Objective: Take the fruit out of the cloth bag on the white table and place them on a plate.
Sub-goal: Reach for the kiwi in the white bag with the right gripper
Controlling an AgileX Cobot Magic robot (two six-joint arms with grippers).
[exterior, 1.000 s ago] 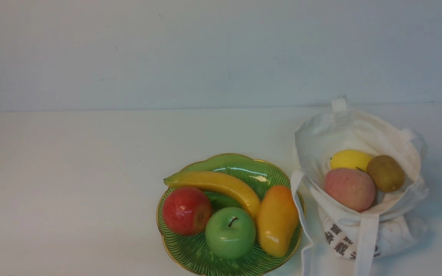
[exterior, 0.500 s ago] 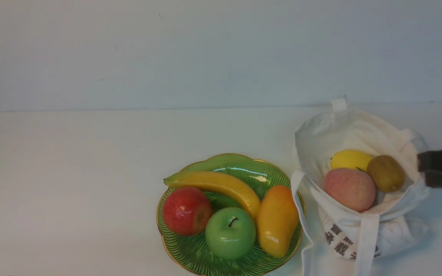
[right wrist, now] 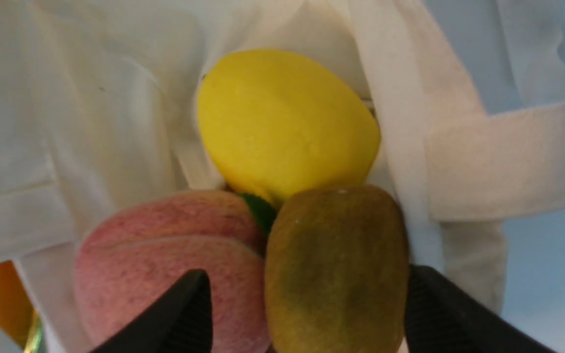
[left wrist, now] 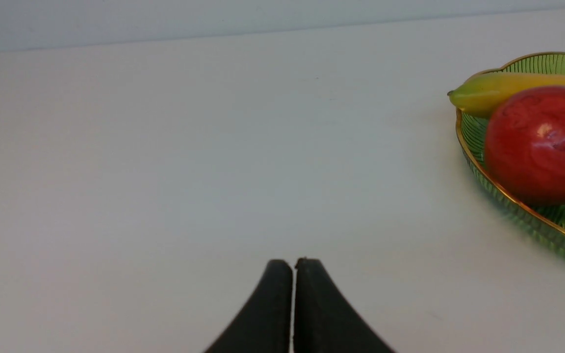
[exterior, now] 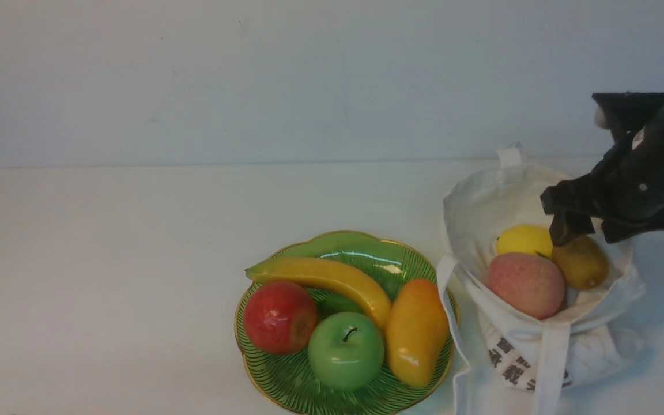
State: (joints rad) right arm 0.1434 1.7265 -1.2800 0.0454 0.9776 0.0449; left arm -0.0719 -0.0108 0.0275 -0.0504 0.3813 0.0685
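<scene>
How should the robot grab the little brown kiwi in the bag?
Pinch the kiwi across its narrow middle, coming down through the cloth bag's open top. It is oval and sits high beside the peach and lemon, so its long sides are probably easiest to reach. The open right tool straddles it that way.

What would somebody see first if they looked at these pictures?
Probably the shiny green plate at the near middle of the white table, holding a banana, red apple, green apple and orange fruit. Then the black right gripper, open over the cloth bag on the right, straddling the kiwi beside a lemon and pink fruit.
</scene>
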